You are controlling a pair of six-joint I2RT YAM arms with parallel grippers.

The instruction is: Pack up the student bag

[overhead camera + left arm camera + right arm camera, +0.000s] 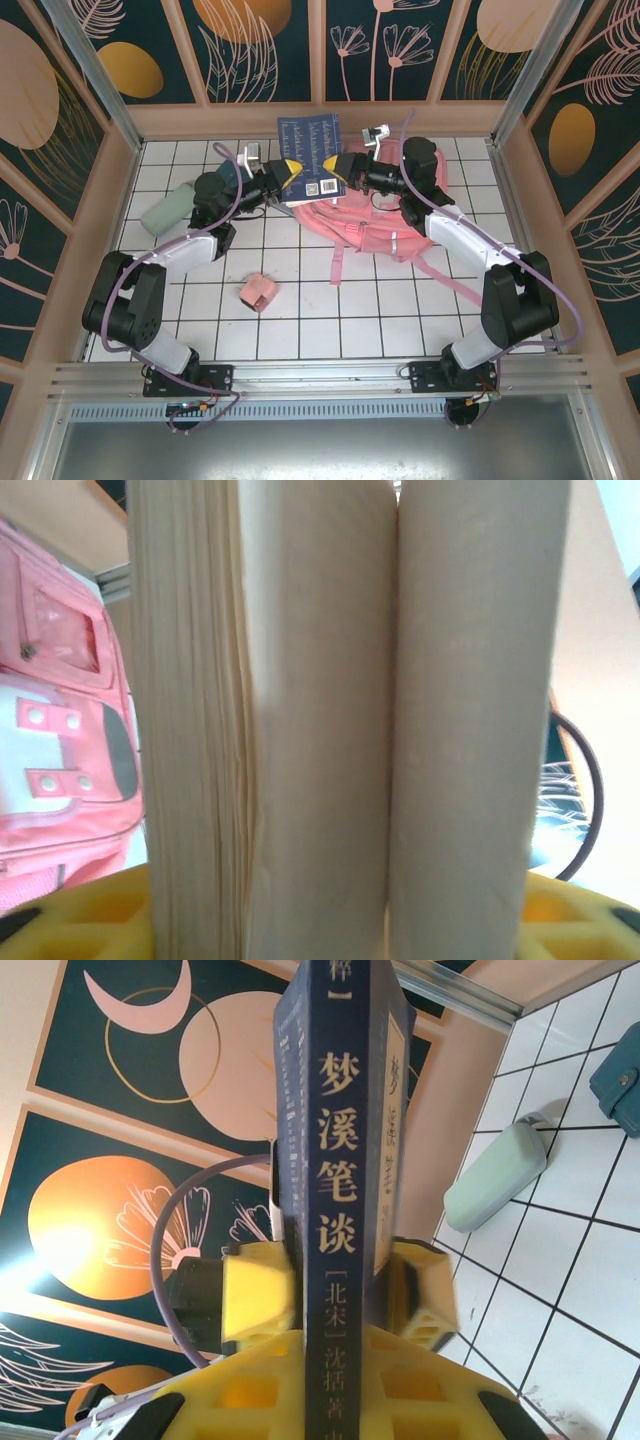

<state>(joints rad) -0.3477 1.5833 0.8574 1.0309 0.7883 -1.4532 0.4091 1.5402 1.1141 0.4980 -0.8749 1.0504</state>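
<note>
One book (335, 1180), right gripper (338, 1292) clamped (on spine)

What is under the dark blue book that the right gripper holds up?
Below the dark blue book, the pink backpack lies on the white tiles. The book hides the backpack's left edge and some tiles, so what lies there cannot be seen.

Both arms reach inward, right hand (334, 164) clamped on a book (308, 140), left hand (290, 171) straddling it.
</note>
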